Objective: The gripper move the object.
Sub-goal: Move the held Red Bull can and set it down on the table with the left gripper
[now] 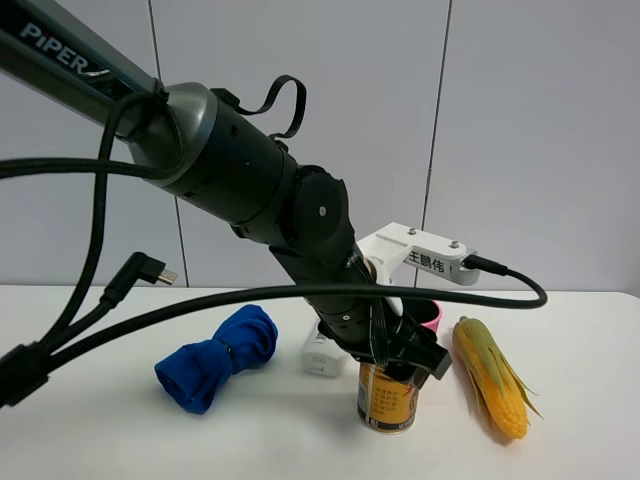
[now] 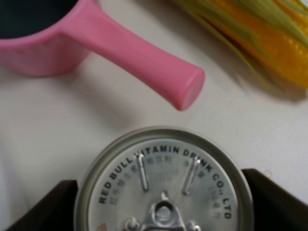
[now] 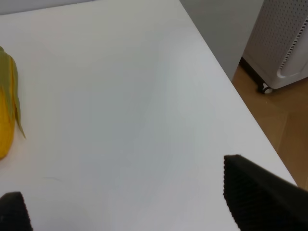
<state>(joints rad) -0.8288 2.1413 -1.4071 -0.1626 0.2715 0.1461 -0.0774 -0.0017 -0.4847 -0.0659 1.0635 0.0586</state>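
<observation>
The gold-yellow can [image 1: 388, 402] stands upright on the white table, between the white bottle and the corn. My left gripper [image 1: 400, 358] comes down over its top, with the black fingers against both sides of the can. In the left wrist view the silver pull-tab lid [image 2: 163, 187] fills the space between the two fingers [image 2: 43, 207], so my left gripper [image 2: 161, 204] is shut on the can. My right gripper [image 3: 139, 207] is open and empty over bare table near the right edge; it does not show in the high view.
A corn cob [image 1: 490, 375] lies right of the can. A pink cup [image 1: 432, 317] with a long handle [image 2: 144, 62] stands just behind it. A white bottle [image 1: 322, 352] and a blue cloth [image 1: 218, 357] lie to the left. The table edge [image 3: 240, 101] drops to the floor, where a white appliance [image 3: 284, 43] stands.
</observation>
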